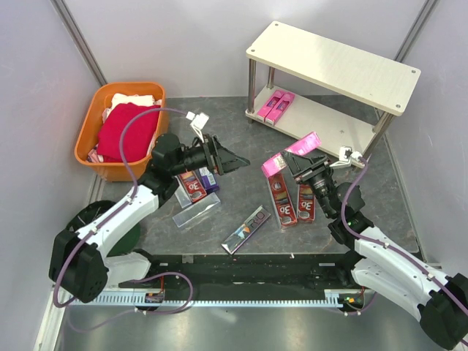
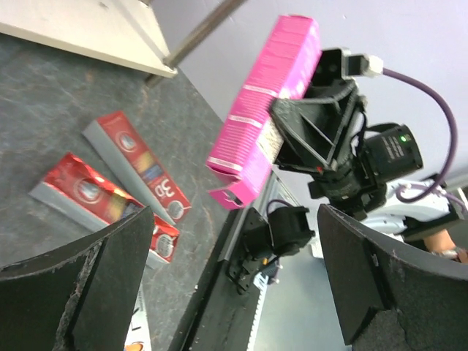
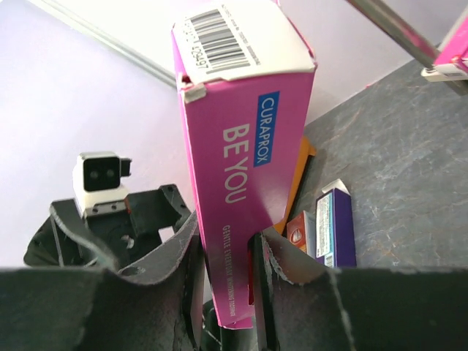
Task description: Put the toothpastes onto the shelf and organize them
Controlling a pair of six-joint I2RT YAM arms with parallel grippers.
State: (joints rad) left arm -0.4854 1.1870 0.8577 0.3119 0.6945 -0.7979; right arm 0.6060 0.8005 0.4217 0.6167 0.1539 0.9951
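1. The pink carton (image 3: 241, 168) is off the table, just right of centre in the top view. The right gripper (image 3: 228, 257) is clamped on it, its jaws closed on the carton's broad faces near mid-length, so about half its length stands free on either side of the fingers.
2. We judge it light and hollow: stiff along its length, easy to dent on the broad faces, and glossy enough to slip. This hold near mid-length would pivot less than an end grip. One end flap looks ajar in the left wrist view, though we cannot be sure.
3. The left gripper (image 1: 228, 161), left of centre, has its jaws wide apart and holds nothing.
4. The shelf (image 1: 336, 67) fills the upper right of the top view. Two pink cartons (image 1: 274, 107) lie side by side at the left end of its lower board; its top board is bare.
5. On the table, two dark red cartons (image 1: 282, 199) lie below the right gripper, a purple carton (image 1: 208, 178) under the left arm, and two silver-grey cartons (image 1: 196, 212) towards lower centre.
6. The orange basket (image 1: 86, 150) sits at upper left.
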